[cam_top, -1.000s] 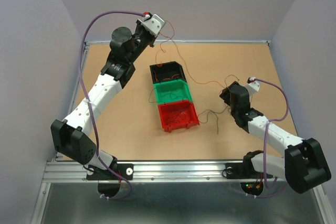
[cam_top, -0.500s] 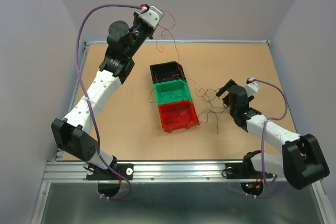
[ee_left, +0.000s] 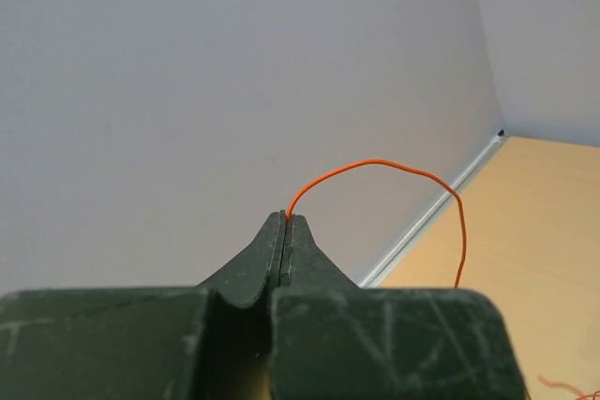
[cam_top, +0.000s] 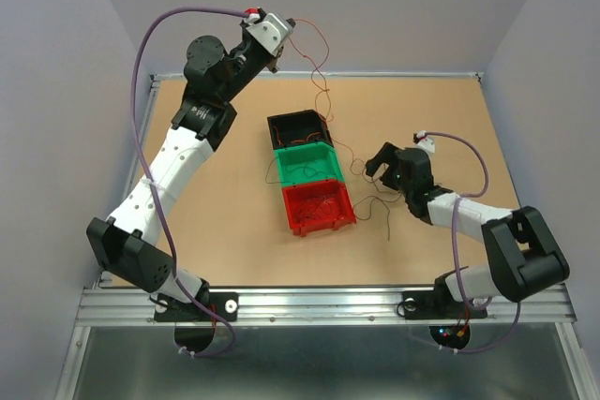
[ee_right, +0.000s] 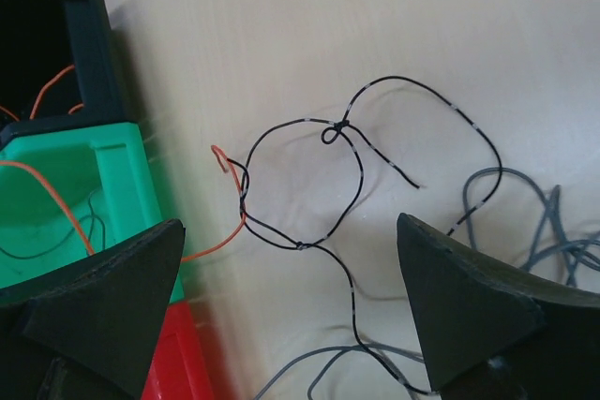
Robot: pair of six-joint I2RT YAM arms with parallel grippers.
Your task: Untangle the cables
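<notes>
My left gripper (cam_top: pixel 284 27) is raised high at the back left, above the table's far edge, shut on a thin orange cable (ee_left: pixel 375 163). The cable arcs out of the closed tips (ee_left: pixel 284 222) and hangs down toward the black bin (cam_top: pixel 281 120). My right gripper (cam_top: pixel 375 164) is low over the table, just right of the green bin (cam_top: pixel 277 171), and is open with nothing in it. Between its fingers (ee_right: pixel 290 222) lie a knotted black cable (ee_right: pixel 337 125), the orange cable's hooked end (ee_right: pixel 220 158), and grey cables (ee_right: pixel 544 222) to the right.
Three bins stand in a row mid-table: black at the back, then green (ee_right: pixel 103 166), then red (cam_top: pixel 319 227) nearest. Thin cable strands lie inside them. More loose cable (cam_top: pixel 380 208) trails on the table right of the red bin.
My right gripper has opened wide and swung left toward the bins. The cable that stretched toward it now lies slack. My left gripper has risen a little with the orange cable.
</notes>
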